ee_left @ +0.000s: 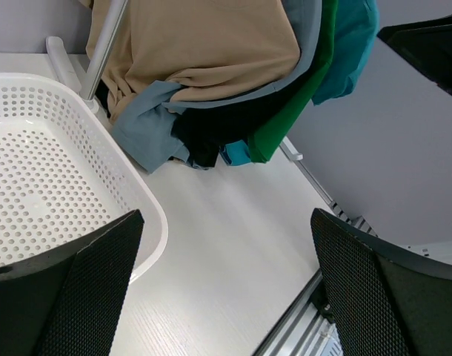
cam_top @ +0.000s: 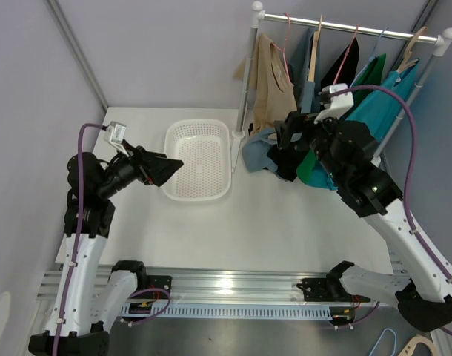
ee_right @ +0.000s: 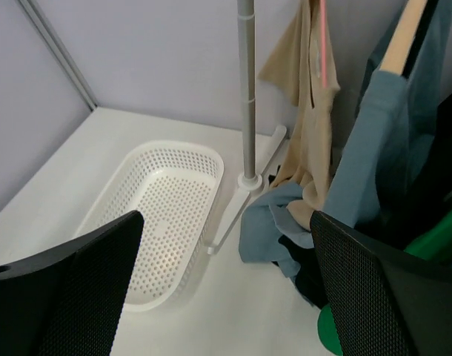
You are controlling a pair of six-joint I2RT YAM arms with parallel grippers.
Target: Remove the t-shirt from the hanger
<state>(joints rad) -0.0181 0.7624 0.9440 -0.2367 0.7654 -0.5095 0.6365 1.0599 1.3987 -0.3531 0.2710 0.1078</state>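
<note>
Left gripper (cam_top: 165, 169) is spread wide and holds nothing. It sits at centre left of the top view, over the left edge of the basket (cam_top: 204, 195). Right gripper (ee_right: 224, 237) is also wide open and empty, right of centre, just beside the lower parts of the shirts (cam_top: 374, 111). These hang on hangers (cam_top: 287, 30) from the rail (cam_top: 344, 28) at upper right: tan, blue-grey, black, green and teal. The blue-grey hem reaches the table (cam_top: 263, 222).

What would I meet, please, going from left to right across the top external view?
Left hand → white basket → rack's left pole → beige t-shirt → teal t-shirt → rack's right pole. The right hand overlaps the hanging clothes, so I leave it out.
</note>
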